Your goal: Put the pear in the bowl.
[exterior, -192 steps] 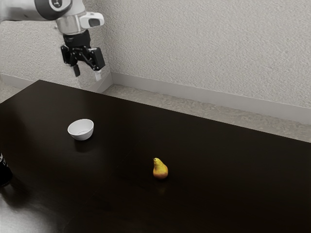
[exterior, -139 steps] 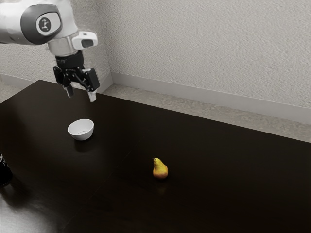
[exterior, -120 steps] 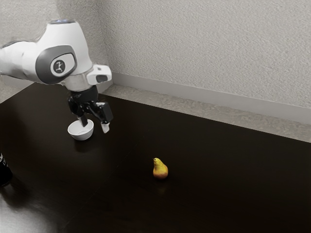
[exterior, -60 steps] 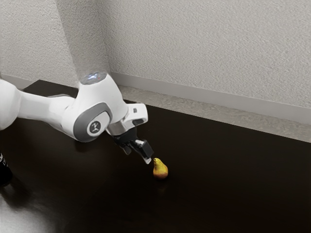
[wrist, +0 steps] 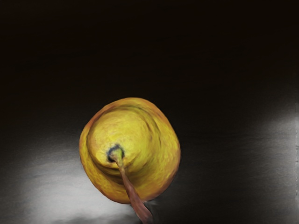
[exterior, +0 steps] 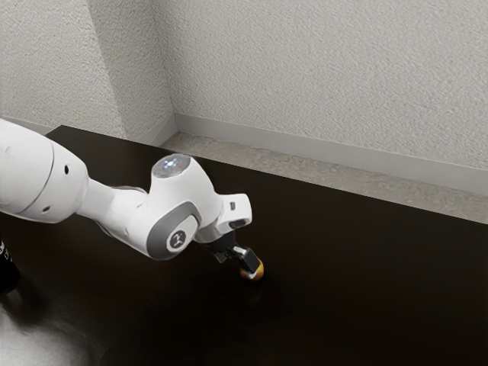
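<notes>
You're at the grasping step, your gripper (exterior: 245, 268) at the pear (exterior: 260, 271) (wide or closed, I can't tell), so confirm a firm hold before lifting.

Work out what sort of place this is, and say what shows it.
Probably a bare room set up for robot trials, rather than a kitchen: a robot arm reaches over a dark table to a pear, before plain, rough-textured walls.
</notes>
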Robot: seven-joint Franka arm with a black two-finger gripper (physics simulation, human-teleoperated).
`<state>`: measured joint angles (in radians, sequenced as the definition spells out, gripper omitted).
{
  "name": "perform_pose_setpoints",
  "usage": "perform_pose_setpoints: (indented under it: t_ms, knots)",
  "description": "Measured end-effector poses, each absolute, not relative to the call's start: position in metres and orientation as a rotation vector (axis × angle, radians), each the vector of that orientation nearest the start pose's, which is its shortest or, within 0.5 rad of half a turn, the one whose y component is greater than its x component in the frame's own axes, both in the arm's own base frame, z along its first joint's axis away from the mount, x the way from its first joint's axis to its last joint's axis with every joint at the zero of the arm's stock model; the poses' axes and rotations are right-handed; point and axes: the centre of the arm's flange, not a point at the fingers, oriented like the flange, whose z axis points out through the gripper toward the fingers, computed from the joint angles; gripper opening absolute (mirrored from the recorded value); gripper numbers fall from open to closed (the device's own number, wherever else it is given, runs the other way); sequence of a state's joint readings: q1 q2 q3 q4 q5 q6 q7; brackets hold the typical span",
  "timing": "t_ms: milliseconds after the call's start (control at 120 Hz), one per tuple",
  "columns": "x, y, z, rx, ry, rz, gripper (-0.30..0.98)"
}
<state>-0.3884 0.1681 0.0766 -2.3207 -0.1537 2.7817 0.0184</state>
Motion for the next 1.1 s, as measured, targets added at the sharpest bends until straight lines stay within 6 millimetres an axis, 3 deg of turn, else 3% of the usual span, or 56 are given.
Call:
perform_pose_setpoints:
  t_ms: [133, 275, 517, 950, 1100]
  knots:
    - [0.509, -0.178, 0.291, -3.194, 0.365, -0.534, 0.67]
    - [0.498, -0.168, 0.274, -3.172, 0.360, -0.600, 0.67]
    - [0.525, -0.160, 0.259, -3.120, 0.368, -0.729, 0.67]
    - [0.543, -0.162, 0.240, -3.081, 0.385, -0.809, 0.67]
    - [0.544, -0.163, 0.239, -3.077, 0.392, -0.816, 0.56]
